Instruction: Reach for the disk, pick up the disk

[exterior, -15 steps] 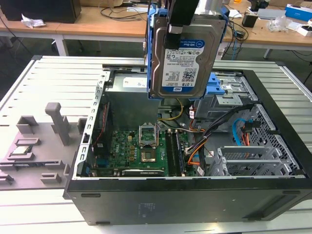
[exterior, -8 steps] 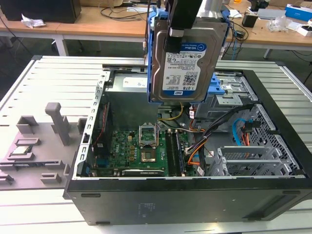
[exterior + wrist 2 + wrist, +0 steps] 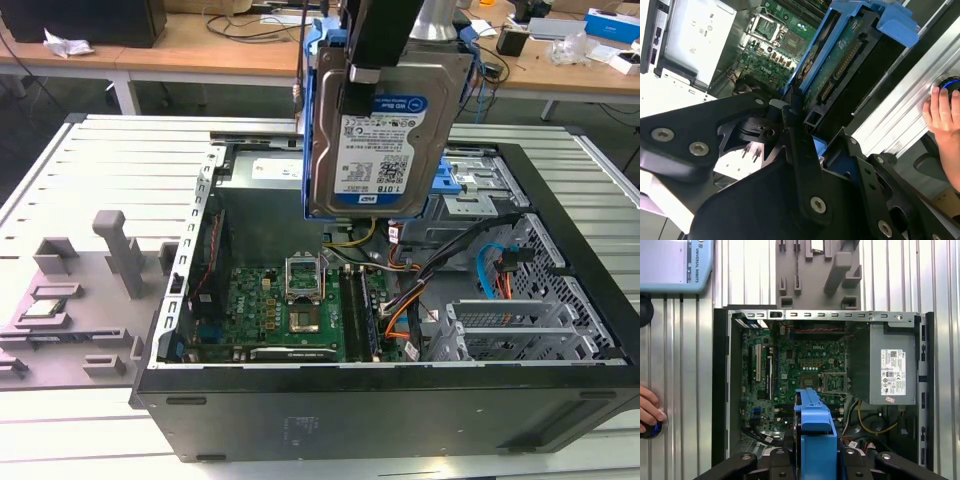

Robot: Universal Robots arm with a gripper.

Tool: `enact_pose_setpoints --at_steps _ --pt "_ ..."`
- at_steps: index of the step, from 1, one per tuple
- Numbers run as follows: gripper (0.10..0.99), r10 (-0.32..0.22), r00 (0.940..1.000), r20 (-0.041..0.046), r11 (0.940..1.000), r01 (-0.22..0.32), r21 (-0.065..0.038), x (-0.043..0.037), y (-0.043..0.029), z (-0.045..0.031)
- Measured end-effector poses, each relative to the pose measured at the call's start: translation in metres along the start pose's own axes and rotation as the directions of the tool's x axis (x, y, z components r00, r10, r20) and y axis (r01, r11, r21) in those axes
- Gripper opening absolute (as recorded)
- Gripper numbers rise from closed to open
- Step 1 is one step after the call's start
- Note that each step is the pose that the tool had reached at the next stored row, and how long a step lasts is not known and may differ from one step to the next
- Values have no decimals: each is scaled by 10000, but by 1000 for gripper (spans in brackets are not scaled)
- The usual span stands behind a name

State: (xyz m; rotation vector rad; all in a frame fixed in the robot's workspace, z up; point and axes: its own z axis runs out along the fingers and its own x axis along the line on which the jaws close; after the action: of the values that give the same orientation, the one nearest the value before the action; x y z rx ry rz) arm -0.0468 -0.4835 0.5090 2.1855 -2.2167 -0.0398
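The disk, a silver hard drive with a blue-and-white label and blue side rails, hangs upright in the air above the open computer case. My gripper is shut on its upper end, with one black finger lying over the labelled face. In the second wrist view the disk shows edge-on between the black fingers. In the first wrist view its blue rail juts out over the motherboard, between the gripper's arms.
Below lie the motherboard, the grey power supply, cables and a metal drive cage. A grey fixture with a small chip sits at the exterior view's left. A person's hand rests on a button beside the case.
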Motion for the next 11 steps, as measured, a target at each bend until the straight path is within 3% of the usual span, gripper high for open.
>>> enact_pose_setpoints --at_steps 11 --pt "369 0 10000 0 10000 0 -1 184 -3 2"
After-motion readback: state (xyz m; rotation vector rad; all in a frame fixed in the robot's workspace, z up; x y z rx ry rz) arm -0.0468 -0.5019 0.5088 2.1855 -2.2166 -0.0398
